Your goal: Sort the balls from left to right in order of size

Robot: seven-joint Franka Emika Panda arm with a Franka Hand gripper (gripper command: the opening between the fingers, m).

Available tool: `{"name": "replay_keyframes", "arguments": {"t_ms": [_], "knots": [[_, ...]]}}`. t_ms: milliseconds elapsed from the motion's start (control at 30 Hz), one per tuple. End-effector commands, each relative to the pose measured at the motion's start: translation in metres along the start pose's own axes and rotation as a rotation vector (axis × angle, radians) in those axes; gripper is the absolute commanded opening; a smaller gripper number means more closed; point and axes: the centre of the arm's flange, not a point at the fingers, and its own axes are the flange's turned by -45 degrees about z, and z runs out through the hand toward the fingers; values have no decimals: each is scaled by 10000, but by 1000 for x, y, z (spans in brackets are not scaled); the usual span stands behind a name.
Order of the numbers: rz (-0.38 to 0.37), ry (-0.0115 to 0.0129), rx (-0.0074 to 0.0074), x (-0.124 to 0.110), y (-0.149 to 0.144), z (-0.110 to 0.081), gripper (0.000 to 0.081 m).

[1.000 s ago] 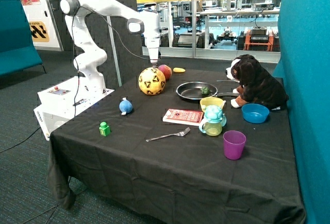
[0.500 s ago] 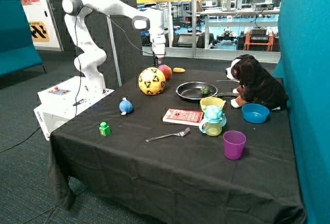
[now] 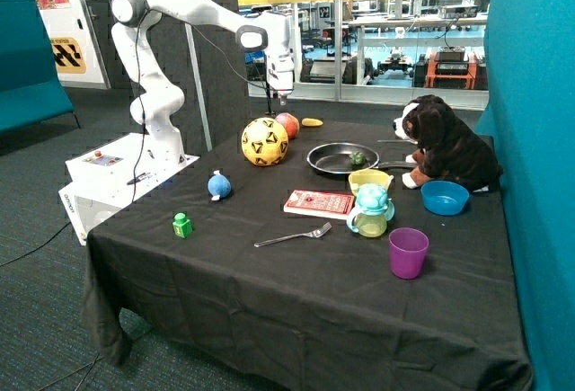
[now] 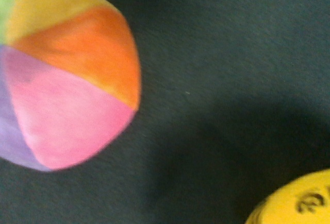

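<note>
Outside view: gripper (image 3: 282,96) above pink-orange ball (image 3: 287,125), fingers unclear; balls round, no axis.

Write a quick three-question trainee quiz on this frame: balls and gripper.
1. True or false: the gripper hangs above the table, apart from every ball.
2. Which ball lies nearest the green block? A) blue ball B) football C) striped ball
3. What sits in the pan?

Key
1. True: it hangs over the striped ball with nothing in it.
2. A.
3. A small green item.
</note>
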Motion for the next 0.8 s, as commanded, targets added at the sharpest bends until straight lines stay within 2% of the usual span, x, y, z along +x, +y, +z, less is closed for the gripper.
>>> {"name": "replay_keyframes", "arguments": {"t_ms": [0, 67, 133, 200, 300, 767], "knots": [[306, 6, -21, 18, -29, 1, 799], [658, 7, -21, 22, -29, 2, 806], [803, 7, -21, 24, -30, 3, 753], [1629, 8, -21, 28, -28, 7, 743], [2284, 8, -21, 28, -27, 12, 795], [2378, 9, -21, 27, -56, 29, 808]]}}
